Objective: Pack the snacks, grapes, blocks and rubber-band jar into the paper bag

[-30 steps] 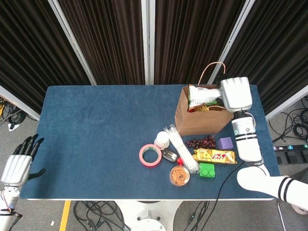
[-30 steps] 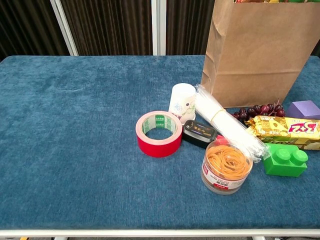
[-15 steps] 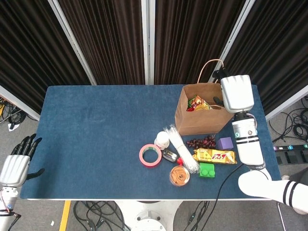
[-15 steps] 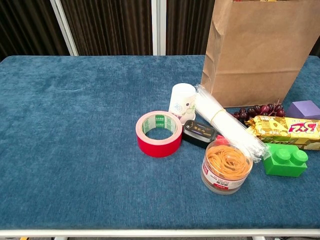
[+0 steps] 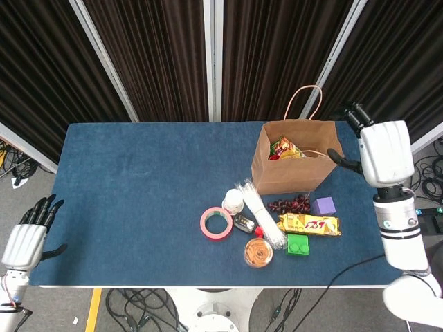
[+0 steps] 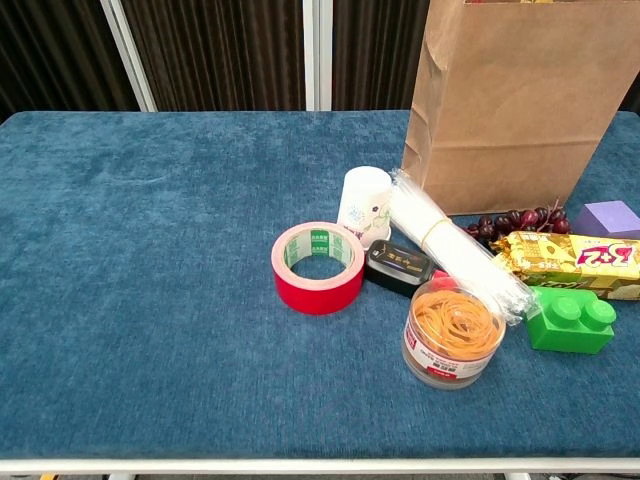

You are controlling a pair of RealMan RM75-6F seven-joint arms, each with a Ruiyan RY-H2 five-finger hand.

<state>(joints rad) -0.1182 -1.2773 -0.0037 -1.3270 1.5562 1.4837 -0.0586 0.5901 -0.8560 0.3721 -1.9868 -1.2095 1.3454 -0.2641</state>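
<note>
We're pulling our right hand (image 5: pixel 384 152) off the paper bag (image 5: pixel 294 164), fingers spread and holding nothing. Left hand (image 5: pixel 26 235) is hanging open, well apart. The yellow snack pack (image 5: pixel 309 224) is lying in front of the bag, long axis running left-right.

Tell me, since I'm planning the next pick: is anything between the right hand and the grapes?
Partly. The right hand hovers right of the bag; the grapes lie at the bag's front, with the purple block beside them on the hand's side. From above, nothing covers them.
</note>
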